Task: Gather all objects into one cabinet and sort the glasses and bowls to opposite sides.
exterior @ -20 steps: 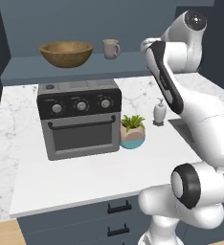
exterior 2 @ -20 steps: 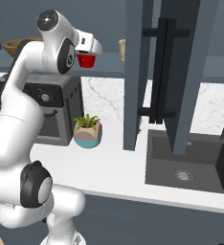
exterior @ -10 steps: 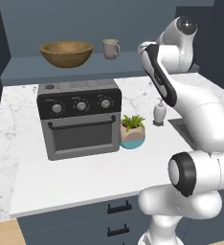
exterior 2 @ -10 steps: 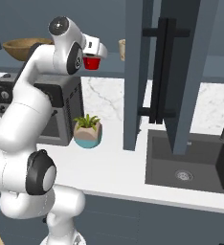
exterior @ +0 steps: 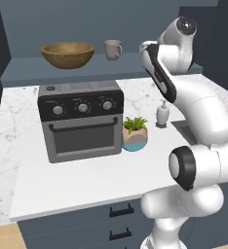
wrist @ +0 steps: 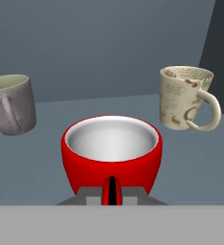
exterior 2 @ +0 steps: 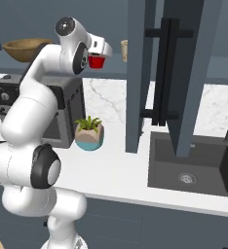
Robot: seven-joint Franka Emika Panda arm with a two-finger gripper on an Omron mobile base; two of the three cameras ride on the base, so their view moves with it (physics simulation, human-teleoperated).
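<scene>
In the upper left of the left base view, the wooden bowl (exterior: 67,54) is sitting on the cabinet shelf (exterior: 33,73), and the greyish-pink mug (exterior: 113,49) is standing just to the right of it. In the hand view, the claw (wrist: 112,190) is gripping the small red cup (wrist: 111,157) at the bottom middle, with the beige mug (wrist: 186,97) standing at the upper right. Lower down, the oven (exterior: 81,119) and a plant pot (exterior: 135,133) are sitting on the white table (exterior: 77,180).
</scene>
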